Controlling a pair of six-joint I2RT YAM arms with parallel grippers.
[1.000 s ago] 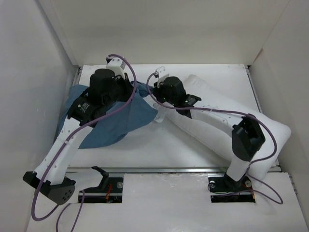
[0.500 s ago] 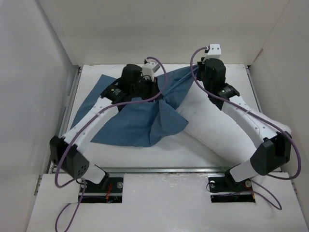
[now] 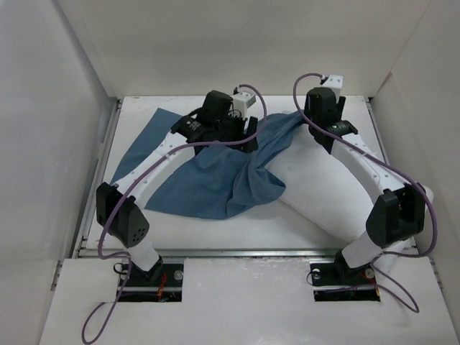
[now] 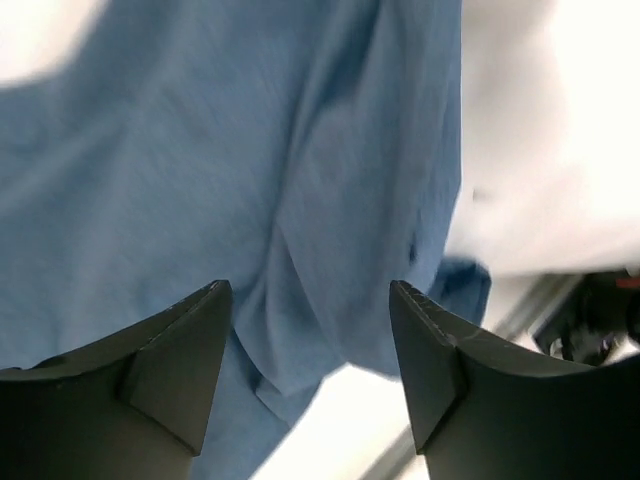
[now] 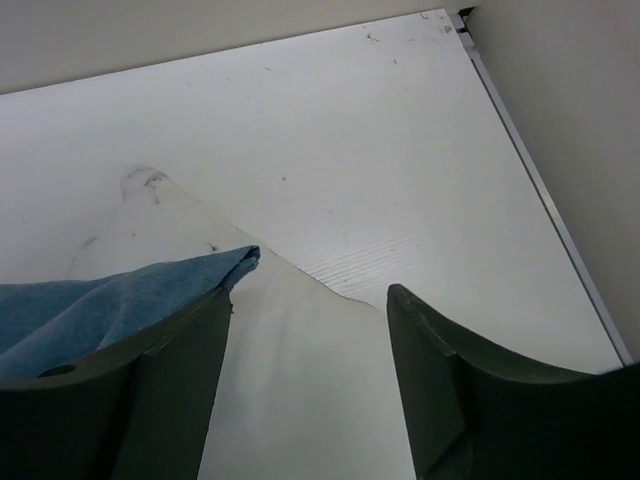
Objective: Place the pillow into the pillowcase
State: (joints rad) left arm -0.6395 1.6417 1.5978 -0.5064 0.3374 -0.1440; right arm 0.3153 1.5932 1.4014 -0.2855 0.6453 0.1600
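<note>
With left gripper (image 4: 308,290) and right gripper (image 5: 308,292) both spread wide and empty, pinch limp, light, likely slip-prone pillowcase (image 3: 208,180), draped over far end of soft, bulky pillow (image 3: 323,187) on table (image 3: 215,233), at bunched edge there, expecting sag

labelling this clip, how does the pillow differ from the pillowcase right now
The pillowcase is slate blue; the pillow is white. The pillowcase lies flat, limp and wrinkled; the pillow is plump. The pillowcase spreads left of centre with one end draped over the pillow, which runs diagonally toward the near right, mostly uncovered. Both are soft and rest on the table.
</note>
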